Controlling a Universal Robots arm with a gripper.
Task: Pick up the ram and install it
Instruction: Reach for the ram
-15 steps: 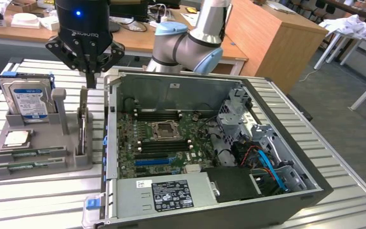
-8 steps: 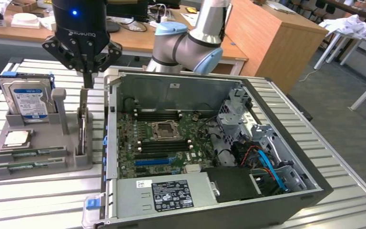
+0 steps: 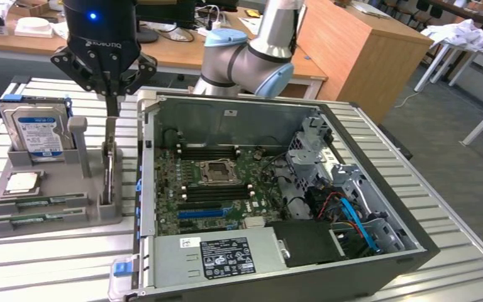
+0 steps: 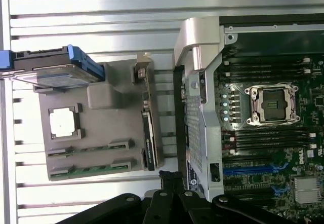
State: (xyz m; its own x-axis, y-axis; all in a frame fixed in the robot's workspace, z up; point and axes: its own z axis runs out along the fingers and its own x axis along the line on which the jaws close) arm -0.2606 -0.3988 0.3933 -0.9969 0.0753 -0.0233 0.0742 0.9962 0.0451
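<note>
You had the black two-finger gripper (image 3: 111,104) hanging over the side of the grey plastic parts tray (image 4: 109,120) nearest the open metal computer case (image 3: 224,123). It sat directly above a dark card standing on edge (image 3: 107,170). Its fingers looked drawn close together, with nothing green between them. The ram, a long thin green circuit-board stick (image 3: 38,202), stood on its long edge in a tray slot. It was below the fingers and off toward the exterior view's left, just beside the small square silver processor chip (image 3: 23,182). A second green stick (image 3: 33,219) stood parallel beside it. Both long axes ran crosswise to the upright card, one end toward the gripper's side of the tray.
</note>
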